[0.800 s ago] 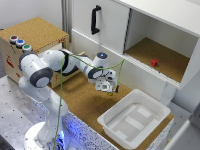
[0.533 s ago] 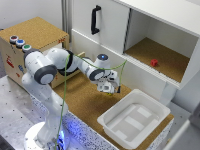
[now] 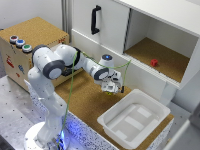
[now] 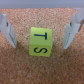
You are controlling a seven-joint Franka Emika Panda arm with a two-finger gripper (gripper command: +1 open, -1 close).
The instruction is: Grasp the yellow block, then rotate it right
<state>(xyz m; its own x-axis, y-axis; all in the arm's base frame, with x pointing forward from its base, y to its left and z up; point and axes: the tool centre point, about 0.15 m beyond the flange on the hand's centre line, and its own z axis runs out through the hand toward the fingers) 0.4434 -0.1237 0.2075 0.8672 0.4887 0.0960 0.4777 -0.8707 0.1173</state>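
Since the earlier exterior pictures the arm has swung its wrist a little toward the exterior view's right and lowered it over the cork worktop (image 3: 85, 102), bringing the gripper (image 3: 111, 90) down close beside the white tray (image 3: 159, 107).

In the wrist view the gripper (image 4: 41, 34) has its jaws spread wide, one finger on each side of the yellow block (image 4: 40, 41) with cork showing in the gaps, so nothing is gripped. The yellow block sits flat on the worktop between the fingers, apart from both, its upper face printed with a dark T and the side face toward the camera with an S. In the exterior view the block itself is mostly hidden under the hand, near the worktop's edge that faces the cabinet.

The small red block (image 3: 154, 63) lies well apart, inside the open cabinet compartment (image 3: 165, 55). On the wooden box (image 3: 37, 31) at the exterior view's left sit three round buttons (image 3: 20, 43).
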